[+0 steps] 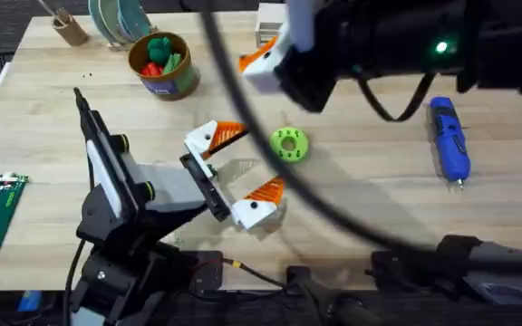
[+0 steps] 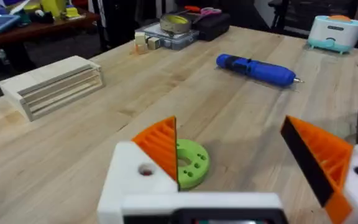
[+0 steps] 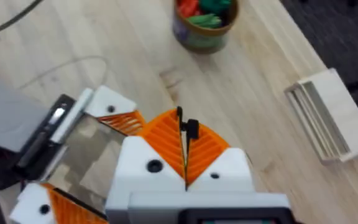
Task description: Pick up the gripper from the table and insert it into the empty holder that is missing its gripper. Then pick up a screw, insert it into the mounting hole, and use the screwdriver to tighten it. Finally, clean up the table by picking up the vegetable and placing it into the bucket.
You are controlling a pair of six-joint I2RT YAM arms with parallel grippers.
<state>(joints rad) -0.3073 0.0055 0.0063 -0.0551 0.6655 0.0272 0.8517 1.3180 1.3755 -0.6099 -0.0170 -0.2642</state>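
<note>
The right gripper point(image 3: 184, 124), white fingers with orange ribbed pads, is clenched, pads pressed flat together. A small dark bit shows at their seam; whether it is held, I cannot tell. This gripper hangs high over the far middle of the pale wooden counter point(image 1: 361, 199).

Below and nearer the bases, the left gripper point(image 1: 256, 163) lies spread wide and holds nothing. Each white angular plastic holder point(image 1: 199, 140) carries a bright orange wedge-shaped fingertip piece point(image 1: 229, 134), so neither looks empty. A lime-green ring disc point(image 1: 288, 145) lies just beyond its tips.

The blue cylindrical electric screwdriver point(image 1: 449, 140) lies well off to the right. Its long axis runs roughly away from the bases, metal tip toward the near edge. The right arm is likely the nearer one.

The small round tin bucket point(image 1: 175, 86) stands at the far left. Inside are the dark green leafy toy vegetable point(image 1: 160, 45) and red-orange toy pieces point(image 1: 152, 68).
</note>
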